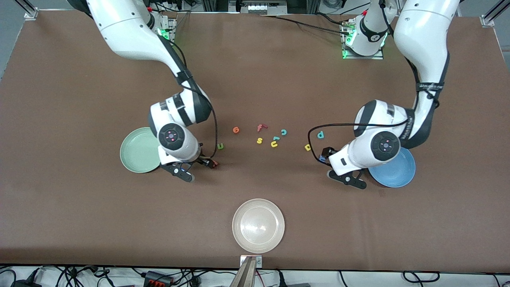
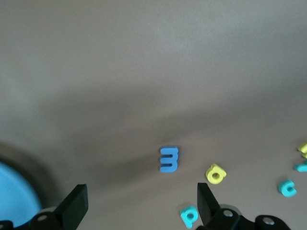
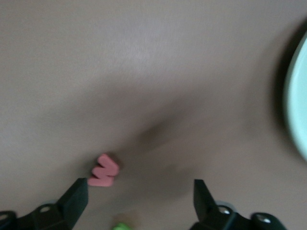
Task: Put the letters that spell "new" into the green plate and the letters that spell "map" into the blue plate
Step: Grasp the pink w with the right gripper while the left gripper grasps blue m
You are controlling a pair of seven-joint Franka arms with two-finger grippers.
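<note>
The red-pink "w" (image 3: 103, 171) lies flat just off one fingertip of my right gripper (image 3: 139, 184), which is open and low over the table beside the green plate (image 1: 133, 153). The green "n" (image 1: 220, 146) and orange "e" (image 1: 236, 129) lie toward the middle. My left gripper (image 2: 142, 188) is open next to the blue plate (image 1: 398, 175), with nothing between its fingers. The blue "m" (image 2: 168, 159) lies a little ahead of its fingertips. Yellow "a" (image 2: 216, 173) and teal "p" (image 2: 189, 215) lie close to one finger.
Mid-table lie a red "f" (image 1: 261, 127), a yellow "s" (image 1: 259, 140), a yellow "u" (image 1: 274, 144) and a teal "c" (image 1: 284, 132). A cream-white plate (image 1: 258, 225) sits near the front camera's edge of the table.
</note>
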